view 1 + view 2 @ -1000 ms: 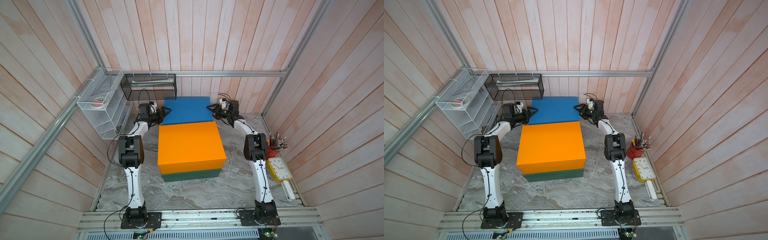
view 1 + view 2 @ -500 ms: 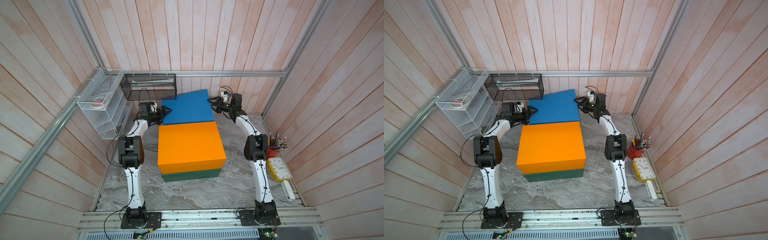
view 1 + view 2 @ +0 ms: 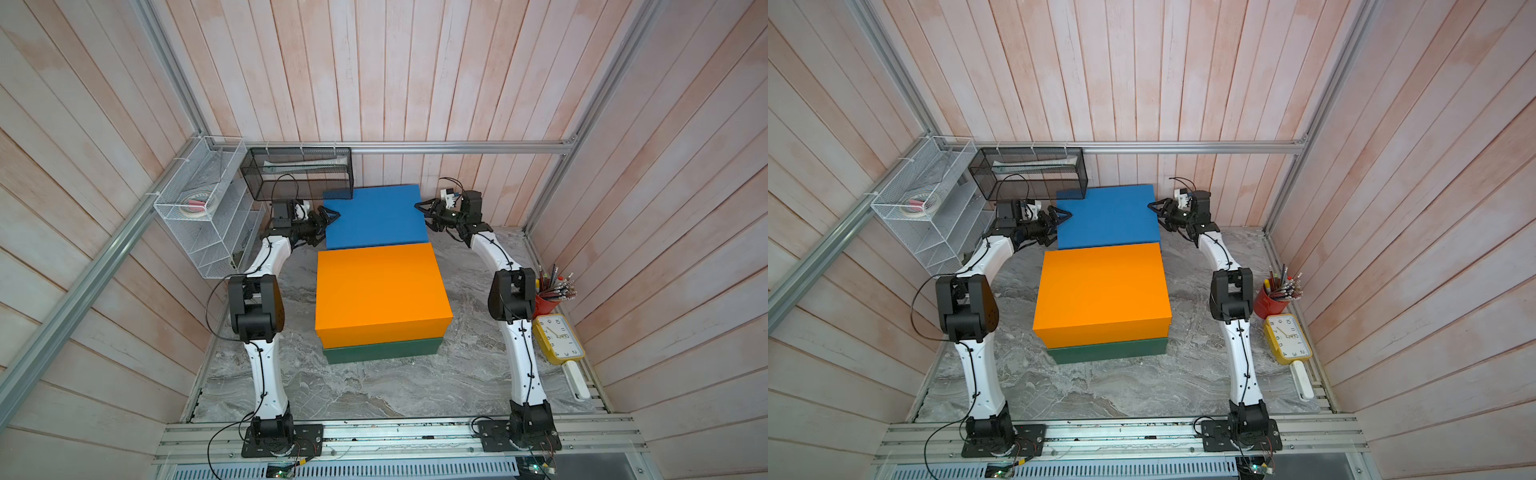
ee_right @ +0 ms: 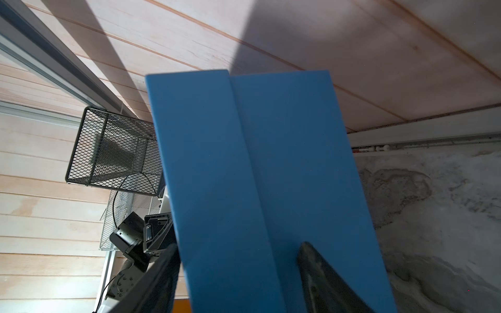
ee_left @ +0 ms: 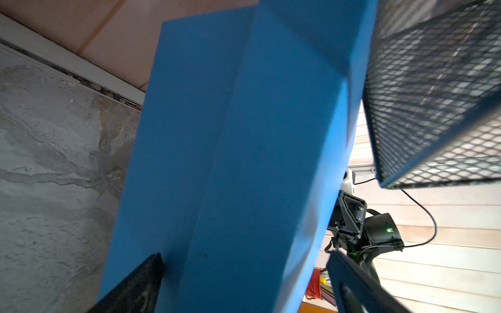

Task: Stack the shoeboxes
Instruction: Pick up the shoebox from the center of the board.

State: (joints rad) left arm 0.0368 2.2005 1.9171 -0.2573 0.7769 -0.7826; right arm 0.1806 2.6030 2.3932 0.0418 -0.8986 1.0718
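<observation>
The blue shoebox (image 3: 376, 218) (image 3: 1106, 218) is at the back, lifted slightly, its far left corner tucked under the black mesh basket. In front of it the orange shoebox (image 3: 380, 291) (image 3: 1100, 295) lies on the dark green shoebox (image 3: 382, 351) (image 3: 1106, 351). My left gripper (image 3: 330, 224) (image 5: 244, 256) is open at the blue box's left end, one finger against the end wall (image 5: 244, 162) and the other standing off the lid top. My right gripper (image 3: 423, 216) (image 4: 240, 245) is closing on the blue box's right end (image 4: 257, 176), one finger along the lid top and one on the end wall.
A black mesh basket (image 3: 301, 174) hangs on the back wall over the blue box's corner. A white wire rack (image 3: 208, 216) stands at the left wall. A red pencil cup (image 3: 548, 301) and a yellow clock (image 3: 559, 338) sit by the right wall.
Half a second ago the blue box tilted with its right end raised. Now its left end has come up too and it lies nearly level. The right jaws have narrowed a little.
</observation>
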